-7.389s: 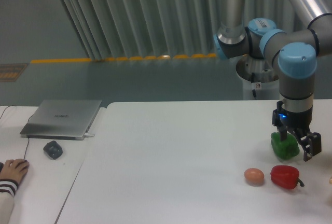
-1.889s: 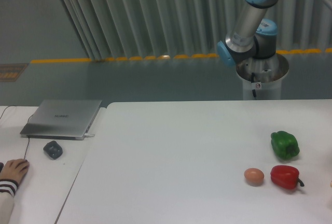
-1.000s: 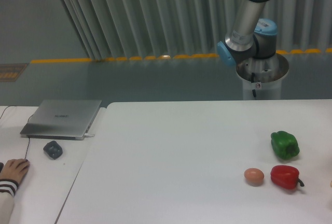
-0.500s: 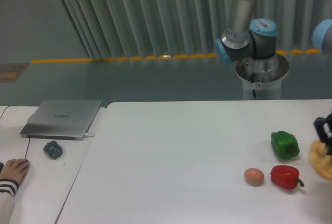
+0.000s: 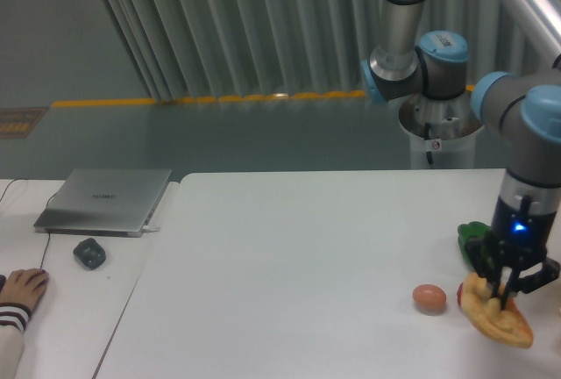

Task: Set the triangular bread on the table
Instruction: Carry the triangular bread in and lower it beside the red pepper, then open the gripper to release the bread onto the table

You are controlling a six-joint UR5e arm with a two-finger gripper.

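Note:
The triangular bread (image 5: 497, 318), a golden-orange flaky wedge, hangs in my gripper (image 5: 506, 293) well above the white table (image 5: 289, 274) at the right, near the front edge. The fingers are shut on its upper part. The bread and gripper stand in front of the red pepper, of which only a sliver (image 5: 460, 295) shows. The bread's lower tip does not touch the tabletop.
A tan egg (image 5: 429, 298) lies just left of the bread. A green pepper (image 5: 474, 239) sits behind the gripper, partly covered by it. On the side desk at the left are a grey laptop (image 5: 105, 200), a dark mouse (image 5: 89, 252) and a person's hand (image 5: 22, 289).
The gripper came in from the right edge holding the bread and moved left and down, now covering most of the red pepper. Before that the gripper was out of view.

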